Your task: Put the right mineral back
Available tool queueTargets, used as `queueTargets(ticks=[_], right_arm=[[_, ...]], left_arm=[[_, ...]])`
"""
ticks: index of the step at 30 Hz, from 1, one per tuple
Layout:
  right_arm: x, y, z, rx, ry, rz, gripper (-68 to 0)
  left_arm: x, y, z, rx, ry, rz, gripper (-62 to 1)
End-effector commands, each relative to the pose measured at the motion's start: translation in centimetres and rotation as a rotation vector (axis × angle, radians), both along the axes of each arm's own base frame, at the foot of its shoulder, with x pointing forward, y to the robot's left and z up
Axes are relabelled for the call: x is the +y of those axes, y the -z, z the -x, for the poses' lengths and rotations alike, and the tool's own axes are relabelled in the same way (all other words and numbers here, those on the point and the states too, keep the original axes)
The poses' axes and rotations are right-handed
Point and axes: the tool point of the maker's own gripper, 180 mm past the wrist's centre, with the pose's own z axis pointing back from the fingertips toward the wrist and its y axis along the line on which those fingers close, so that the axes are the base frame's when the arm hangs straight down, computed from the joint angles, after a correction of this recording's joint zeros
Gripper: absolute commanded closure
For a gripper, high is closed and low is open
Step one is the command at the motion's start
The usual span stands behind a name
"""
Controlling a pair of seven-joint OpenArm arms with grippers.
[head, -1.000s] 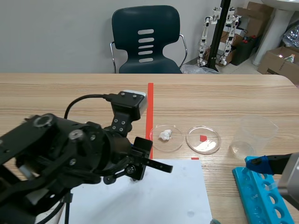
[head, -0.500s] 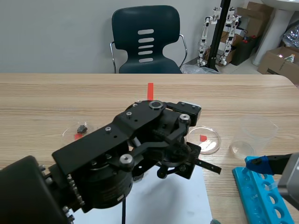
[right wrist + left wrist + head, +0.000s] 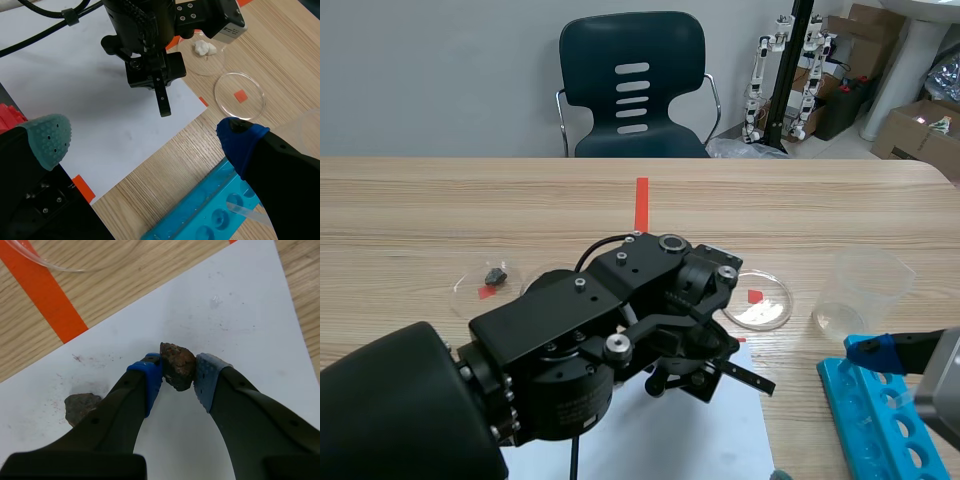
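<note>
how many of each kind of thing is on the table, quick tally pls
Minerals: 4 (rough brown rock in the left pincer, grey-brown rock on the white paper sheet, small dark stone, white lump)
Clear round dishes: 4 (dark stone's dish, the dish beside it, white lump's dish, empty dish)
Clear plastic beaker: 1
Blue plastic tube rack: 1
White paper sheet: 1
Total: 11

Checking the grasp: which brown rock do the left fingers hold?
The reddish rock pinched between the pads; the duller one lies loose on the paper beside them.
</note>
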Motion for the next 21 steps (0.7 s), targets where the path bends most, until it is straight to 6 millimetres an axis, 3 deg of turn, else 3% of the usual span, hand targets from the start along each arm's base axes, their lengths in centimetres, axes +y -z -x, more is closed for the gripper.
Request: queueTargets(ticks=[1,10,21], right_arm=[[0.4,-1.0,-0.6,-0.035,-0.001,-0.024,-60.8],[0.4,-1.0,-0.6,-0.035,-0.001,-0.024,-60.8],[0.4,-1.0,-0.6,-0.035,-0.001,-0.024,-60.8]], left_arm=[[-2.5,-1.8,-0.1,-0.017,0.016,0.067,-8.8],[-3.9,-1.9,0.5,-0.062,0.081,0.077,-8.8],[-4.2,-2.1,0.3,-0.086,0.087,0.09,-8.8]])
